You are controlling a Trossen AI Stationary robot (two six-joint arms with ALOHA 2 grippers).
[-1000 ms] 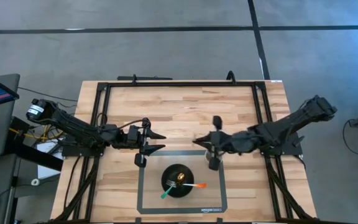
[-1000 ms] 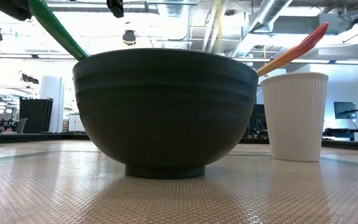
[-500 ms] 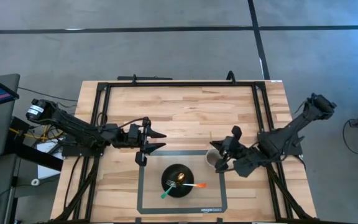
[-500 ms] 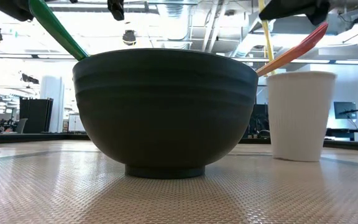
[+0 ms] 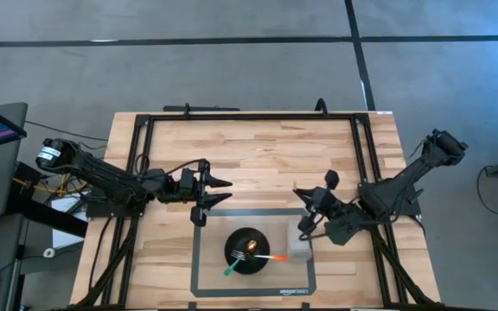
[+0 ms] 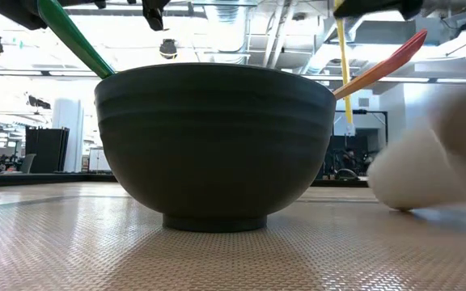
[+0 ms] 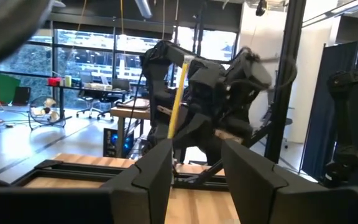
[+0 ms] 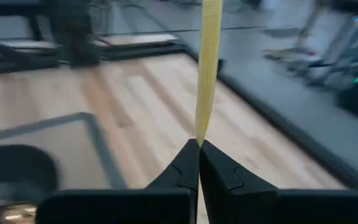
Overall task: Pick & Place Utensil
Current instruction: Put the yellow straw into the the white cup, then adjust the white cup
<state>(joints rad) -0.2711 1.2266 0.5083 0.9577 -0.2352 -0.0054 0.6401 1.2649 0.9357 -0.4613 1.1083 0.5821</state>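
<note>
A dark bowl (image 5: 247,251) stands on a grey-bordered mat and holds a green utensil (image 5: 233,269), an orange utensil (image 5: 276,257) and a fork. My right gripper (image 5: 309,210) is above the mat's right side, shut on a thin yellow utensil (image 6: 342,65) that hangs beside the bowl (image 6: 215,141). A white ribbed cup (image 6: 431,158) is blurred and tilted at the bowl's right; in the high view the cup (image 5: 299,250) is a pale smear on the mat. My left gripper (image 5: 223,192) hovers open at the mat's far left corner. My right gripper pinches the yellow utensil's handle (image 8: 199,138) between its two shut fingertips (image 8: 185,163). In the low view the utensil hangs straight down below the gripper, lifted clear of the cup and the table.
The mat (image 5: 199,276) sits at the table's near middle. Bare wooden tabletop (image 5: 258,151) lies behind it, inside a black frame (image 5: 249,115). In the left wrist view the right arm (image 7: 219,93) stands straight ahead of my open left fingers (image 7: 157,171).
My right gripper came down with the yellow utensil and drew back toward the table's right. The white cup first stood upright, then slid toward the near edge and tipped; it now shows blurred and leaning beside the bowl.
</note>
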